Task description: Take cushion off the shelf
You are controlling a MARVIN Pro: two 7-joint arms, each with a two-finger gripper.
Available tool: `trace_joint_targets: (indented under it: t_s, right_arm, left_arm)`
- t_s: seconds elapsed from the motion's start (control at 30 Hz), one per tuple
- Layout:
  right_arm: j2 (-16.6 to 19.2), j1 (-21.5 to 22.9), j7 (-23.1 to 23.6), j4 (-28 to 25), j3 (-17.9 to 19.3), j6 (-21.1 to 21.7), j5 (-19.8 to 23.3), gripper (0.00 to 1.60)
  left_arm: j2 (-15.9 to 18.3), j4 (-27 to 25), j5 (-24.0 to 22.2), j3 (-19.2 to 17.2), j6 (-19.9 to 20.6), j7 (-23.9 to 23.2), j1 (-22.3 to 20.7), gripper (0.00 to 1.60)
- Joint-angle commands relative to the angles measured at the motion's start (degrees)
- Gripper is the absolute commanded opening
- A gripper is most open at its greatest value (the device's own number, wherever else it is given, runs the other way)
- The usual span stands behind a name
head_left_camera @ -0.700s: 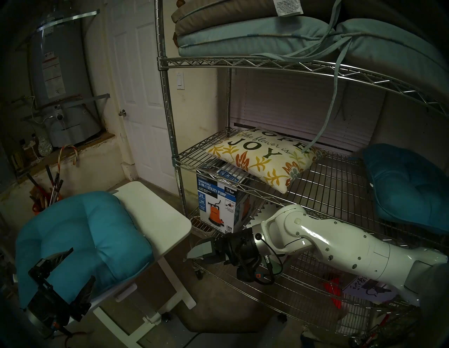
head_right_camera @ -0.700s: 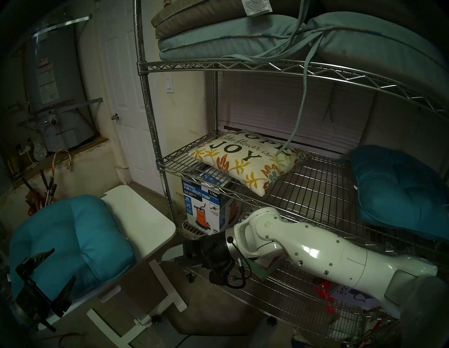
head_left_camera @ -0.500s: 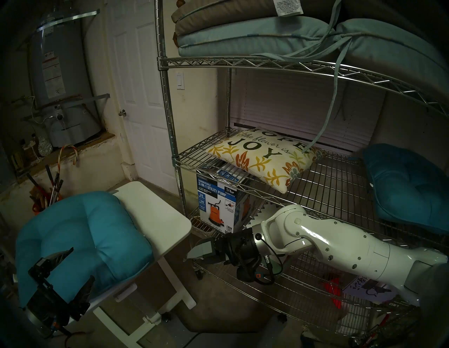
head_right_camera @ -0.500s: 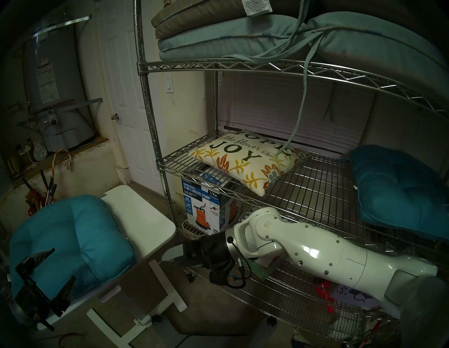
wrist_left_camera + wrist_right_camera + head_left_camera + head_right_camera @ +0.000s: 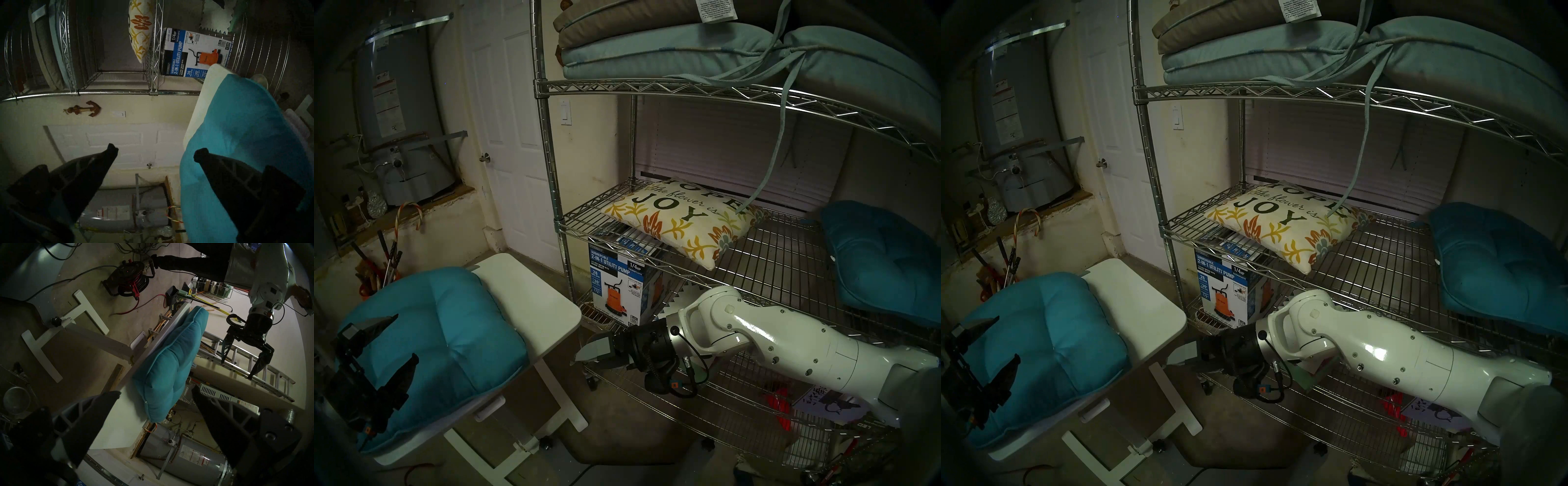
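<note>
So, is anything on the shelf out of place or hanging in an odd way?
Yes. A loose tie strap hangs from the pale pads on the upper tier, its end over the cushion. The cushion lies askew, one corner toward the shelf front edge.

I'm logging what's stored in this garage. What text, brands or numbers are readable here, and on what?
"HOPE", "the flower is", "JOY": on the cushion on the shelf.
"EVERBILT", "SUBMERSIBLE 2-IN-1 UTILITY PUMP", "1/4 HP", "26", "130'", "1/2\"": on the pump box.
White tag on the top pads: too small to read.
Water heater labels: too small to read.
</note>
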Motion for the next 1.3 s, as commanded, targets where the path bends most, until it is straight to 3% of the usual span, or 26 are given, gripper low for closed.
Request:
trace_joint_targets:
  t_s: [0.0,0.53,0.8,0.83,1.0,1.03,1.27]
  right_arm:
    - [0.0,0.1,-0.1,-0.5,0.1,-0.1,0.0,1.60]
    - [0.0,0.1,-0.1,-0.5,0.1,-0.1,0.0,1.60]
    - [0.0,0.1,-0.1,-0.5,0.1,-0.1,0.0,1.60]
    - [0.0,0.1,-0.1,-0.5,0.1,-0.1,0.0,1.60]
    - [0.0,0.1,-0.1,-0.5,0.1,-0.1,0.0,1.60]
    - [-0.1,0.1,-0.1,-0.4,0.1,-0.1,0.0,1.60]
    - [-0.1,0.1,-0.1,-0.4,0.1,-0.1,0.0,1.60]
  left_arm:
    - [1.1,-1.7,3.1,0.2,0.4,1.2,-3.9,1.60]
    - [3.8,-1.1,11.7,1.3,0.7,1.9,-9.9,1.60]
    - [9.1,1.3,14.8,2.5,1.9,1.4,-14.5,1.60]
    - [12.0,1.9,15.8,3.6,3.1,1.1,-18.0,1.60]
    - [12.0,1.9,15.8,3.6,3.1,1.1,-18.0,1.60]
    - [14.1,0.4,16.5,5.9,5.9,0.2,-20.3,1.60]
    - [14.9,0.3,16.7,6.7,6.5,-0.1,-21.2,1.60]
